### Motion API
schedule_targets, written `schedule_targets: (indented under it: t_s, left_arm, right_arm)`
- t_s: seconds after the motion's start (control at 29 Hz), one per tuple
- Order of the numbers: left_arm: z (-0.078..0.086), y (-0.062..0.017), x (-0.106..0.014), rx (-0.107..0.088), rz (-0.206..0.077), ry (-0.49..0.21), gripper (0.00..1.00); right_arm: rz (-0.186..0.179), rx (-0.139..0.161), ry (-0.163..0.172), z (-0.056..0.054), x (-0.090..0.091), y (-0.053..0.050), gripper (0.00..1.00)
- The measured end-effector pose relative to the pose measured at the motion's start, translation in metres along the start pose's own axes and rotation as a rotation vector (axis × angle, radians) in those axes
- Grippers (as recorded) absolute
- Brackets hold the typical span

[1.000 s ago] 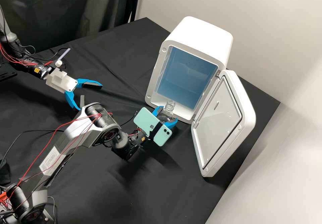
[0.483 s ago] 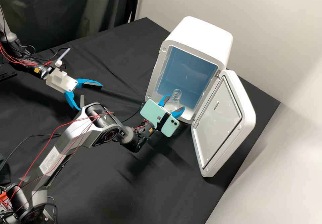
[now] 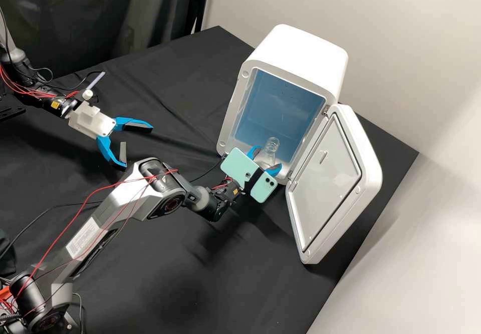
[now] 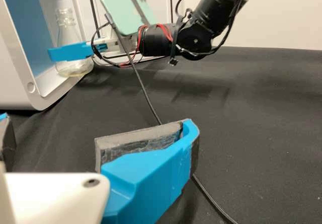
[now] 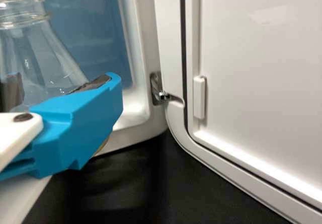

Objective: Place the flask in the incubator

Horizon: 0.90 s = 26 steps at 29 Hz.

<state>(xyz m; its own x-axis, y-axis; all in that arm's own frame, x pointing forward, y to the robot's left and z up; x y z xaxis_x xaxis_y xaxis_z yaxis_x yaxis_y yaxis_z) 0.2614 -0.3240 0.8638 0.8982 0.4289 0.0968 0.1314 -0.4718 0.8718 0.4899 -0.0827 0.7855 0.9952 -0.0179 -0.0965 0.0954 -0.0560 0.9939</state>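
A clear glass flask (image 3: 271,146) stands upright in the lower front of the open white incubator (image 3: 298,57), just past its threshold, in front of the blue inner walls. My right gripper (image 3: 264,160) is shut on the flask's body; its blue finger (image 5: 75,114) presses the glass (image 5: 35,58). From the left wrist view the flask (image 4: 67,42) sits inside the incubator's lip with that blue finger (image 4: 74,51) across it. My left gripper (image 3: 138,146) hovers open over the bench far to the left, holding nothing, its own finger (image 4: 151,168) near the cloth.
The incubator door (image 3: 331,181) hangs wide open to the right, hinge (image 5: 161,94) close beside the flask. A mint-green phone (image 3: 248,173) rides on the right wrist. A black cable (image 4: 151,110) lies on the black cloth between the arms. The bench edge (image 3: 361,254) runs close behind the door.
The right arm has carried the flask up from in front of the incubator and forward into its opening. The left arm has stayed put.
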Motion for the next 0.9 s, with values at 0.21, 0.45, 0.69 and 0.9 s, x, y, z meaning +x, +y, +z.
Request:
schedule_targets:
  t_s: [0.21, 0.45, 0.69, 0.9]
  left_arm:
    - [0.0, 0.0, 0.0, 0.0, 0.0, 0.0, 1.0]
    - [0.0, 0.0, 0.0, 0.0, 0.0, 0.0, 1.0]
    - [0.0, 0.0001, 0.0, 0.0, 0.0, 0.001, 1.0]
    - [-0.002, 0.0013, 0.001, -0.001, 0.005, 0.005, 1.0]
  right_arm:
    - [-0.01, -0.015, 0.016, -0.004, 0.016, -0.006, 0.0]
    - [-0.03, -0.036, 0.034, -0.012, 0.025, -0.011, 0.0]
    - [-0.043, -0.019, 0.016, -0.016, 0.032, -0.006, 0.0]
    - [-0.05, -0.008, 0.009, -0.02, 0.043, -0.005, 0.0]
